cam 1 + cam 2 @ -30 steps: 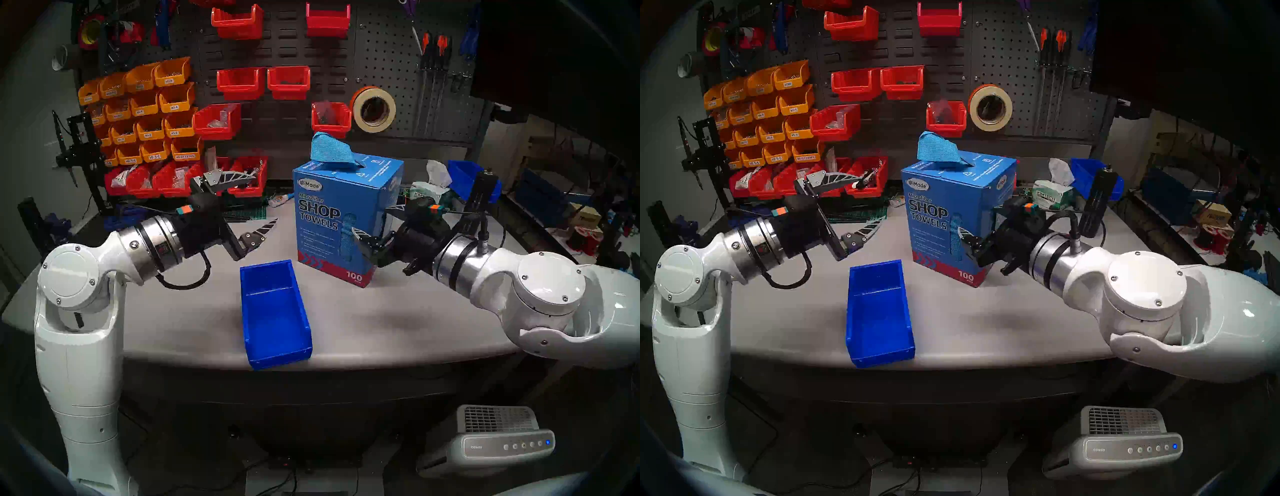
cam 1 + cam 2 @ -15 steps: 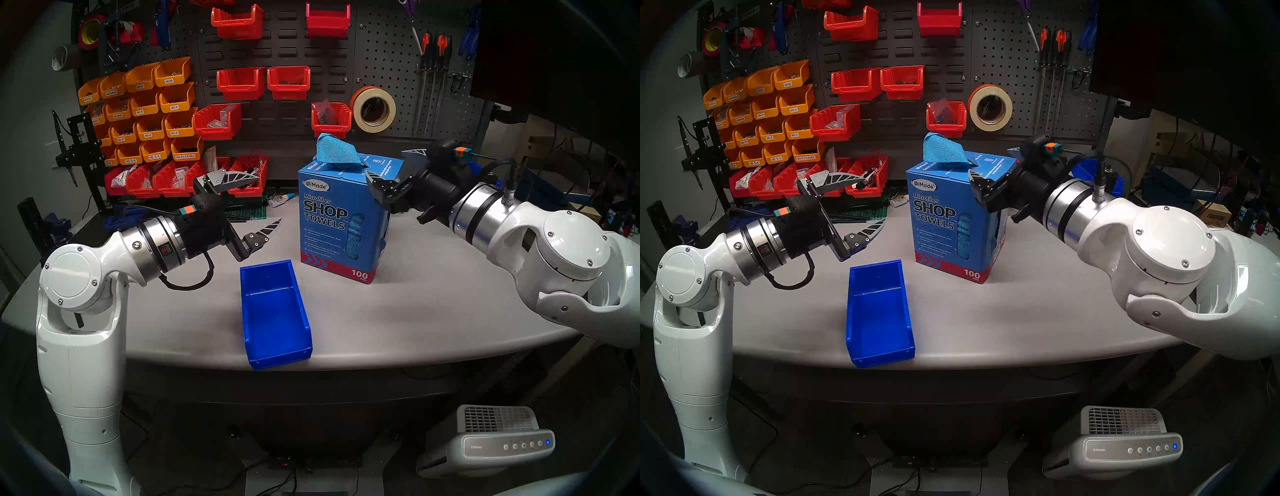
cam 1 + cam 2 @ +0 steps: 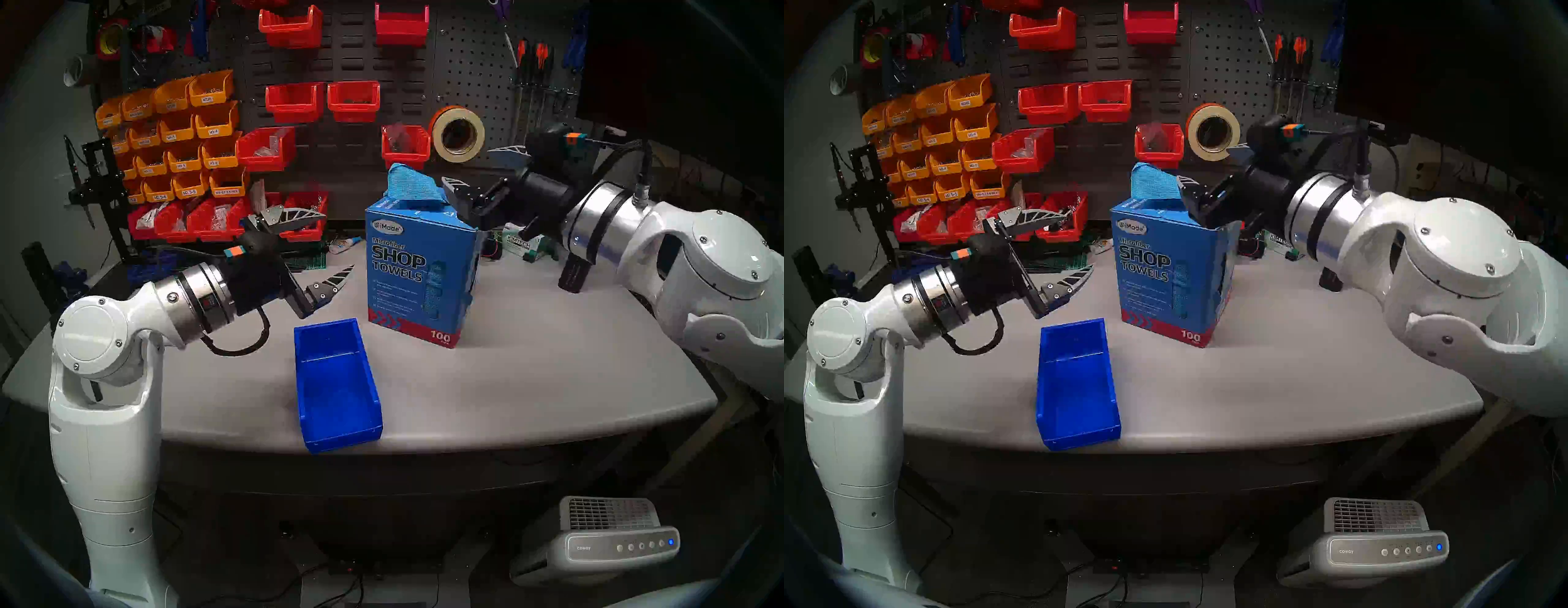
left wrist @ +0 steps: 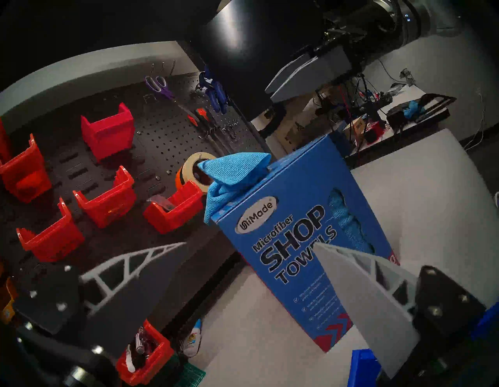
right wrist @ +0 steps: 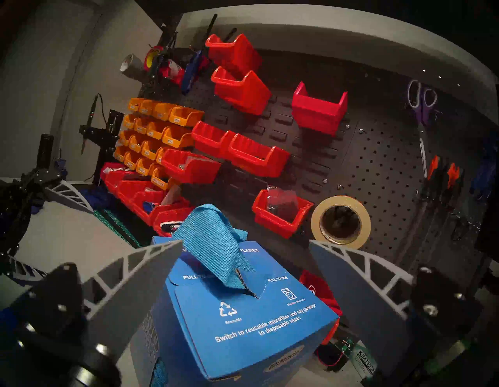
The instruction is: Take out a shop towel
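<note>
We see a woven sky-blue shop towel (image 5: 213,243) peaking from the glossy cardboard shop-towel carton (image 3: 418,271). Our right tool (image 5: 245,270) faces it, ribbed fingers spread. Our left tool (image 3: 333,242) gapes empty.

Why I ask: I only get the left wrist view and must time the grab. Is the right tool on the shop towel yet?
Observer: No. In the right wrist view the right tool is open. The shop towel shows between its fingers with a gap only on the right.
Operator: Is the towel free of the carton?
Observer: No. Its lower end goes into a slot in the top of the carton.
Operator: Where does my left tool stand?
Observer: The head view shows the left tool open and empty, to the left of the carton and apart from it.
</note>
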You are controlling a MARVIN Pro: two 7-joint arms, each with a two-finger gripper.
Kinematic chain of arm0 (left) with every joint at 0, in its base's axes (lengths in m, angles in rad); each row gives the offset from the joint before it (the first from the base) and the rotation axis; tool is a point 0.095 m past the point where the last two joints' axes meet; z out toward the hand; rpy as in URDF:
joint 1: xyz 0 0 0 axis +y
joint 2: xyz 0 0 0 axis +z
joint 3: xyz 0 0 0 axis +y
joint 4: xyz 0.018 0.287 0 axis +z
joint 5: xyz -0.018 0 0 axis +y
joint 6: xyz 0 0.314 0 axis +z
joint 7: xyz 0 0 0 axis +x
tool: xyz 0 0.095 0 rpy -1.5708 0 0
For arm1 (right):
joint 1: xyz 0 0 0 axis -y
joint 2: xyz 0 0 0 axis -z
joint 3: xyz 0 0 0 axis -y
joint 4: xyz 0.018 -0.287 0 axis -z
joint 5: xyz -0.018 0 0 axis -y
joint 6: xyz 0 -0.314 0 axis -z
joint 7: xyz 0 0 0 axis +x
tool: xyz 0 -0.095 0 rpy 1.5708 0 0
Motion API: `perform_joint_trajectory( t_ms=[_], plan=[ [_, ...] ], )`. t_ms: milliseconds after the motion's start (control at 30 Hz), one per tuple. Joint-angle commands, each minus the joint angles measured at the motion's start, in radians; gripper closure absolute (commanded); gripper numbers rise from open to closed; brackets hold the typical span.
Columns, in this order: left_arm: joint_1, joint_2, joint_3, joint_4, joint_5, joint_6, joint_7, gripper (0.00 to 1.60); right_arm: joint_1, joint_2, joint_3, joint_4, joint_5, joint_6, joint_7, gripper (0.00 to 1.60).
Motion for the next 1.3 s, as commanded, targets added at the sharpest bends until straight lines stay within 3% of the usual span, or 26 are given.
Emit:
perform_joint_trajectory(
  t_ms=[0, 300, 467, 667, 1267],
  plan=[
    [-0.079, -0.04, 0.039, -0.021, -0.046, 0.088, 0.018, 0.0, 0.048, 0.004, 0.055, 0.001, 0.007, 0.018, 0.019, 0.0],
    [-0.147, -0.088, 0.111, 0.0, -0.054, 0.209, 0.063, 0.0, 0.042, 0.005, 0.068, 0.011, 0.016, 0.037, 0.035, 0.0],
    [-0.182, -0.113, 0.131, 0.013, -0.113, 0.316, 0.043, 0.0, 0.036, 0.006, 0.07, 0.018, 0.015, 0.04, 0.036, 0.0],
    [-0.232, -0.115, 0.175, 0.036, -0.127, 0.4, 0.037, 0.0, 0.033, 0.006, 0.073, 0.023, 0.012, 0.039, 0.035, 0.0],
    [-0.337, -0.103, 0.267, 0.101, -0.062, 0.408, 0.075, 0.0, 0.044, 0.007, 0.105, 0.037, 0.002, 0.05, 0.072, 0.0]
  ],
)
